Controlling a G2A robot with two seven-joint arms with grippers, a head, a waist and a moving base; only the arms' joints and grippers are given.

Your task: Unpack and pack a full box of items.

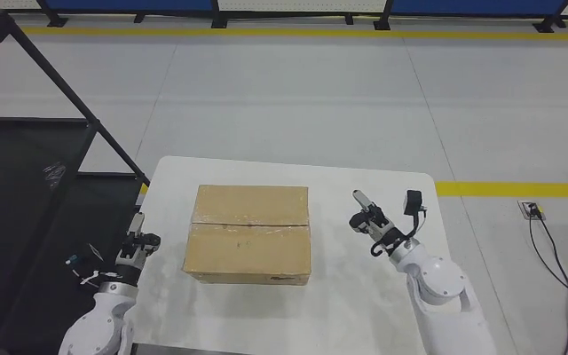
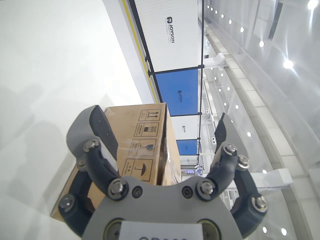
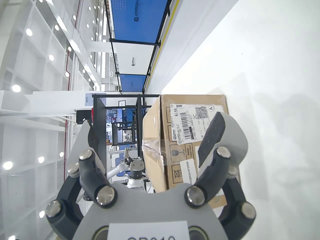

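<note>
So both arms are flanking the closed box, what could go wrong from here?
The box is shut, with tape over its seam, so fingers may slip along it rather than lift a flap. The left gripper and right gripper stand open on either side, apart from the box. If one touches first, the box could slide across the table.
</note>
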